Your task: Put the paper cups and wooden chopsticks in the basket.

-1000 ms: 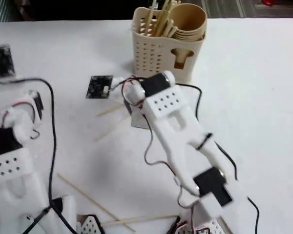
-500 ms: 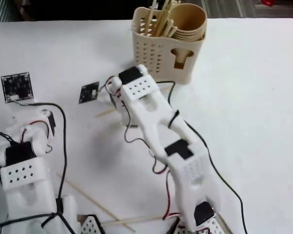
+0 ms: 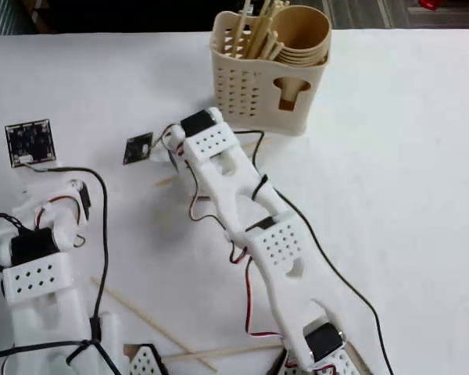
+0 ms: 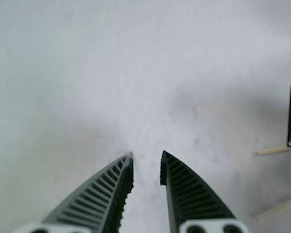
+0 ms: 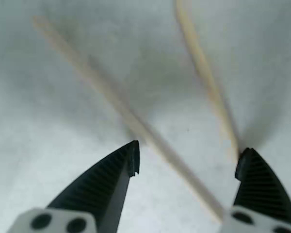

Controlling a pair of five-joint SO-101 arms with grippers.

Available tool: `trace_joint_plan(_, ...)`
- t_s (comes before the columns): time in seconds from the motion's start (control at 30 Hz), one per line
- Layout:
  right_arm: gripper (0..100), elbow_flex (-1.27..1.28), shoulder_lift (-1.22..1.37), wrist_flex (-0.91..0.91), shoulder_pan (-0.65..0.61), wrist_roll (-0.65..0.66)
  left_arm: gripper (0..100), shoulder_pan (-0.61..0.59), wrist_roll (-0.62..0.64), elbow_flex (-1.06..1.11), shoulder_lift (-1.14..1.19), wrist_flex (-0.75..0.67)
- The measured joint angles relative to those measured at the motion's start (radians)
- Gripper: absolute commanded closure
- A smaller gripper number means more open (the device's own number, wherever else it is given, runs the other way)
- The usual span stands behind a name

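Note:
The cream basket (image 3: pixel 254 90) stands at the table's far middle, with stacked paper cups (image 3: pixel 303 35) and several wooden chopsticks (image 3: pixel 254 31) in it. My right gripper (image 5: pixel 189 160) is open, low over the table in front of the basket. One loose chopstick (image 5: pixel 131 121) runs between its fingers, and a second chopstick (image 5: pixel 206 77) ends near one fingertip. From above, the right arm (image 3: pixel 219 164) covers these, with one stick end (image 3: pixel 164 181) showing. My left gripper (image 4: pixel 146 158) hovers over bare table at the near left, open by a narrow gap and holding nothing.
Two more chopsticks lie near the front edge, one slanted (image 3: pixel 152 324) and one almost level (image 3: pixel 219 353). The left arm (image 3: pixel 35 269) stands at the front left with its cables. Small black camera boards (image 3: pixel 31 141) (image 3: pixel 138 148) stick out from both wrists.
The right arm has swung left and stretched lower over the loose chopsticks. The left arm has shifted right and drawn back toward the front edge.

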Motion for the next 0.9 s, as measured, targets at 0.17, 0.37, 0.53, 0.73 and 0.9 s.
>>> trace_joint_plan(0.17,72.4,-0.080,0.066,0.011,0.000,0.000,89,0.000,0.000,0.000,0.000,0.000)
trace_joint_plan(0.37,98.3,-0.120,0.103,0.034,0.005,-0.002,89,0.000,0.000,0.000,0.000,0.000)
trace_joint_plan(0.53,97.9,-0.121,0.104,0.034,0.005,0.000,89,0.000,0.000,0.000,0.000,0.000)
trace_joint_plan(0.73,98.1,-0.121,0.104,0.034,0.005,0.002,89,0.000,0.000,0.014,-0.002,0.000)
trace_joint_plan(0.9,98.1,-0.106,0.066,0.037,0.005,-0.071,89,0.000,0.000,0.014,-0.002,0.000)
